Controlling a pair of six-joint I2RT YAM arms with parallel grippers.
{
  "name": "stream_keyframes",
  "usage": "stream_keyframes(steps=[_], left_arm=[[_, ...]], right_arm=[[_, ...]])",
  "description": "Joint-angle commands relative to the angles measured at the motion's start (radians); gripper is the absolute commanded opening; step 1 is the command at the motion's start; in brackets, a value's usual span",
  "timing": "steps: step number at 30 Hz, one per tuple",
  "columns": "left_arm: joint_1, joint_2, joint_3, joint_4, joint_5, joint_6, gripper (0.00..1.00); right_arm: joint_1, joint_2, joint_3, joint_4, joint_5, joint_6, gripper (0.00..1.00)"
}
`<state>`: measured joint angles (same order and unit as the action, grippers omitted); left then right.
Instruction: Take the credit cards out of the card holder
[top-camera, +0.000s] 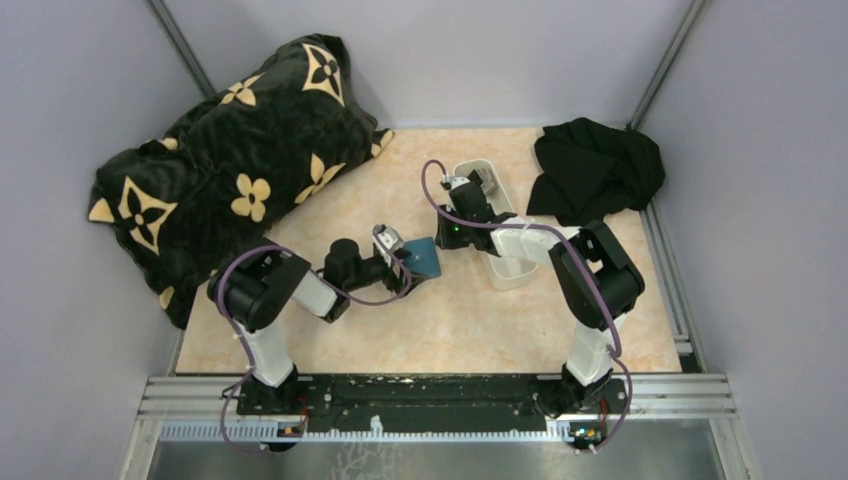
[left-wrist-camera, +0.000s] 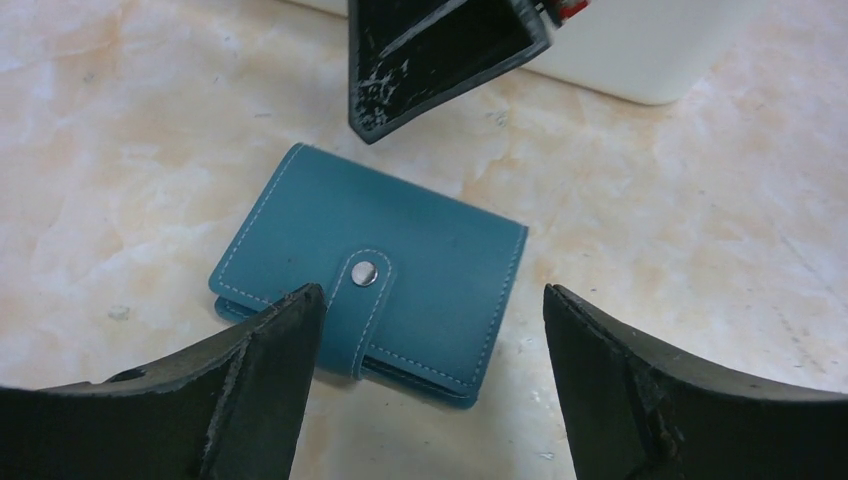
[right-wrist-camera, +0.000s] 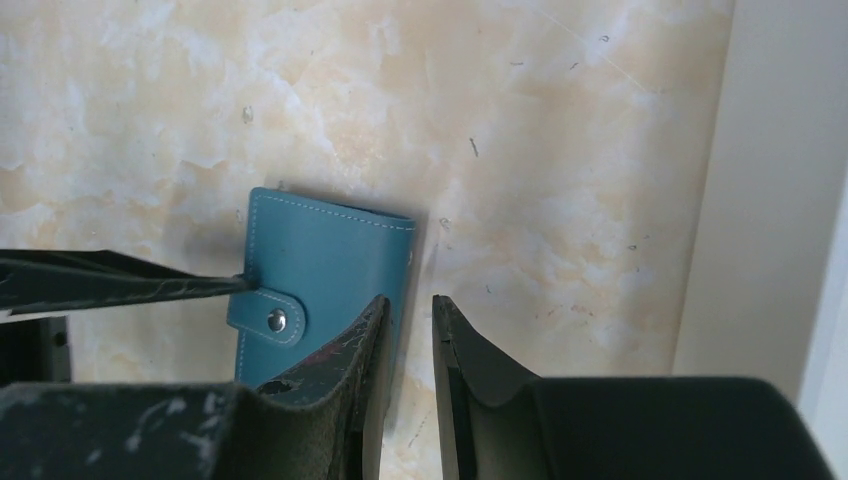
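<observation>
Lying snapped shut on the table, the holder looks light and soft; I'd pin its edge and lift the tab. Left gripper hangs spread wide over it; right gripper nearly closed, empty.

You had soft, even light from above in the overhead view, shadows faint. At the wrists, the table was bright and sharp, the white tray washed pale, the near fingers dark, slightly soft.
</observation>
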<state>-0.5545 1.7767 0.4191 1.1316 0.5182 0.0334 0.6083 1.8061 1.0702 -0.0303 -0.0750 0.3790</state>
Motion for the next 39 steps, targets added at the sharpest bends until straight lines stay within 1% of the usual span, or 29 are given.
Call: stream_keyframes(steps=[1,3,6,9,13,16,19,21,23,29,34,39], left_arm=[[-0.003,0.094,-0.004,0.214,-0.061,-0.025,0.86],[-0.002,0.114,-0.004,0.234,-0.073,-0.021,0.82],[-0.003,0.129,0.010,0.218,-0.097,-0.012,0.70],[-0.005,0.144,0.013,0.206,-0.092,-0.010,0.66],[-0.005,0.150,0.000,0.212,-0.107,-0.025,0.43],[-0.006,0.148,0.002,0.209,-0.119,-0.024,0.36],[-0.006,0.148,0.012,0.199,-0.111,-0.019,0.20],[-0.005,0.151,0.015,0.198,-0.104,-0.020,0.12],[-0.006,0.154,0.014,0.201,-0.090,-0.024,0.00],[-0.005,0.141,0.004,0.217,-0.073,-0.044,0.00],[-0.005,0.101,-0.009,0.227,-0.078,-0.084,0.00],[-0.005,0.093,-0.010,0.249,-0.080,-0.118,0.00]], right_arm=[[0.007,-0.023,0.048,0.050,-0.044,0.001,0.23],[0.007,-0.029,0.044,0.050,-0.058,-0.004,0.23],[0.008,-0.045,0.028,0.060,-0.070,-0.016,0.23],[0.008,-0.051,0.022,0.062,-0.083,-0.029,0.23],[0.011,-0.048,0.022,0.072,-0.120,-0.041,0.23],[0.020,-0.045,0.025,0.071,-0.122,-0.049,0.23],[0.021,-0.045,0.027,0.065,-0.114,-0.053,0.23],[0.021,-0.047,0.027,0.056,-0.105,-0.058,0.23],[0.021,-0.048,0.025,0.051,-0.100,-0.063,0.23],[0.021,-0.049,0.011,0.059,-0.106,-0.058,0.23],[0.024,-0.049,-0.011,0.072,-0.138,-0.056,0.15],[0.071,-0.052,-0.041,0.084,-0.136,-0.068,0.11]])
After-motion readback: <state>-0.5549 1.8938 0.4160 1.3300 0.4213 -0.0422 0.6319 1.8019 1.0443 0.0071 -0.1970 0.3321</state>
